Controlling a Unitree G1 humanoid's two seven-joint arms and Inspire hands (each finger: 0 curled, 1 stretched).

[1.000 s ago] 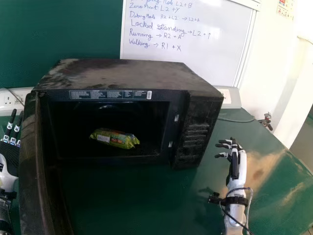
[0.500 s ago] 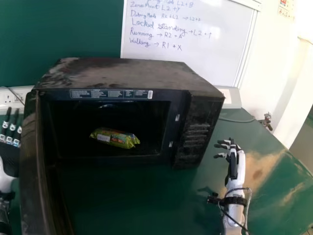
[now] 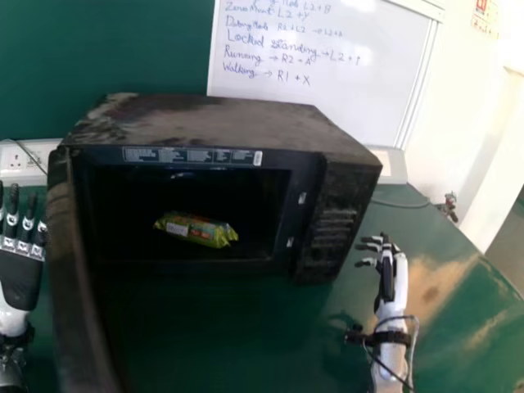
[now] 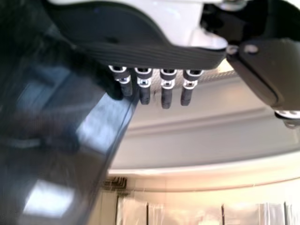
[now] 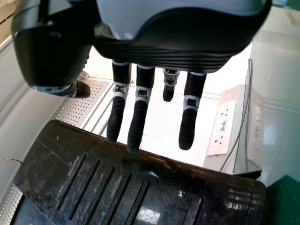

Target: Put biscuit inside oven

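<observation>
- Lying inside the cavity of a black, box-shaped microwave oven [image 3: 221, 123]: one green-and-yellow biscuit packet [image 3: 196, 230] with a white label, set at a slight slant and touched by neither hand.
- One black oven door [image 3: 72, 278], swung wide open on the left side and extended toward the robot.
- One white-and-black left hand [image 3: 20, 282], held at the far left, on the outer side of the door. Its fingers [image 4: 166, 96] are straightened and released, with nothing grasped. Whether the door is touched cannot be told.
- One white-and-black right hand [image 3: 395, 278], held to the right of the oven and apart from it in the head view. Its fingers [image 5: 137, 124] are partly bent, pointed left toward the oven, with nothing grasped. A black cable [image 3: 382, 366] is strapped at its wrist.
- One dark green counter [image 3: 213, 327], by which the oven is borne; a tan, dusty patch is seen beside the right hand.
- One whiteboard [image 3: 344, 98] with handwriting, placed behind the oven.
- One white socket panel [image 3: 16, 164], located at the rear left.
</observation>
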